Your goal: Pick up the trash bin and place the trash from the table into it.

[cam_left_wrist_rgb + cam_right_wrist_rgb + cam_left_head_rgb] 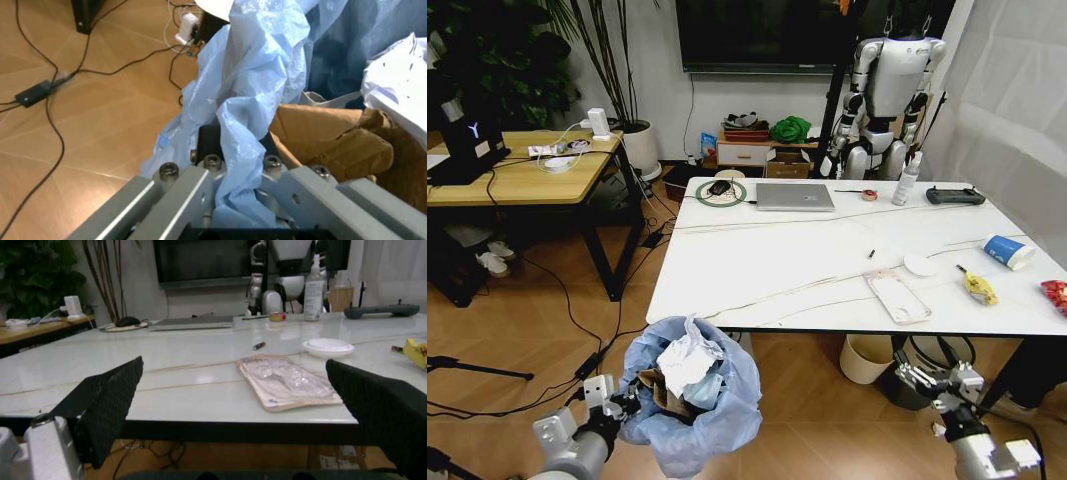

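Gripping the crinkled light-blue liner at the rim of the trash bin point(692, 405), the left gripper point(623, 403) holds it low in the head view, just in front of the white marble-look table point(777, 265) with thin dark veins, where a clear plastic tray point(898, 297), a yellow wrapper point(978, 288), a blue paper cup point(1008, 251) and a red packet point(1055, 296) lie toward the right; no writing is readable. From the left wrist, grey metal fingers point(180, 192) pinch a fold of the thin translucent plastic beside crumpled brown cardboard point(333, 140) and white tissue point(400, 85) inside. From the right wrist, the right gripper point(233, 405) stands spread wide, its black textured pads point(110, 402) framing the glossy table edge and the flat tray point(287, 382).
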You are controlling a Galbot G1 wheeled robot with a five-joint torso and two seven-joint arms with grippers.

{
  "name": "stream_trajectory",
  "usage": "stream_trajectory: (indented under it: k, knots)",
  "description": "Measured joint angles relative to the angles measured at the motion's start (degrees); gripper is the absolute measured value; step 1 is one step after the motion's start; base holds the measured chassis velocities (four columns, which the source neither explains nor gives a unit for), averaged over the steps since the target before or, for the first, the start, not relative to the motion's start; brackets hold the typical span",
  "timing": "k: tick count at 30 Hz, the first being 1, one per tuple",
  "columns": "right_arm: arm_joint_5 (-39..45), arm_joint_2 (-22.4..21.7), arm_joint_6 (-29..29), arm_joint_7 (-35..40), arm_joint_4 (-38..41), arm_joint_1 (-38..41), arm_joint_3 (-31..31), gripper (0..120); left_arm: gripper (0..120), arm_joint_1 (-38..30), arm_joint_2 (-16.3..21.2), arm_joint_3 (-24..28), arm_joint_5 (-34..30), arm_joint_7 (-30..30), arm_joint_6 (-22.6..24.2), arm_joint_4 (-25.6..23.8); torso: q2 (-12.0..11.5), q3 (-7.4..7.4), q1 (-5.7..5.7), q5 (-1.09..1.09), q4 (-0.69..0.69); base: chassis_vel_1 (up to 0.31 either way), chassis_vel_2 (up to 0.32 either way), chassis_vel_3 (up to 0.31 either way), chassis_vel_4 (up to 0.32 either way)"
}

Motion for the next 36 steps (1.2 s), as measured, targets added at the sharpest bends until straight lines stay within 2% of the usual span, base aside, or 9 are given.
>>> stream_trajectory:
  k: [3, 9, 19, 36]
  knots:
    - [-1.65, 2.42, 1.63, -1.59, -1.19, 0.26, 1.30, 100, 0, -0.53, 0.78, 0.90, -0.37, 0.10, -0.11, 0.35, 0.00, 0.01, 0.00, 0.02, 0.01, -0.088, -0.122, 0.120, 0.119]
    - [-2.34, 3.92, 2.75, -2.61, -1.77, 0.43, 2.25, 100, 0, -1.54, 1.07, 2.17, -0.94, 0.11, -0.12, 0.40, 0.00, 0.01, 0.00, 0.02, -0.01, -0.168, -0.169, 0.186, 0.162]
    - [-2.14, 3.30, 2.87, -2.79, -1.71, 0.71, 2.32, 100, 0, -2.17, 0.65, 2.93, -1.00, -0.18, 0.03, -0.29, 0.00, 0.01, 0.00, 0.01, -0.01, -0.186, -0.176, 0.182, 0.154]
    - [-0.92, 1.53, 3.80, -3.80, -2.36, 0.53, 1.30, 100, 0, 0.27, -1.93, 2.69, 1.03, -0.08, -0.22, -1.52, 0.00, 0.00, 0.00, 0.02, 0.00, -0.015, -0.015, 0.018, 0.028]
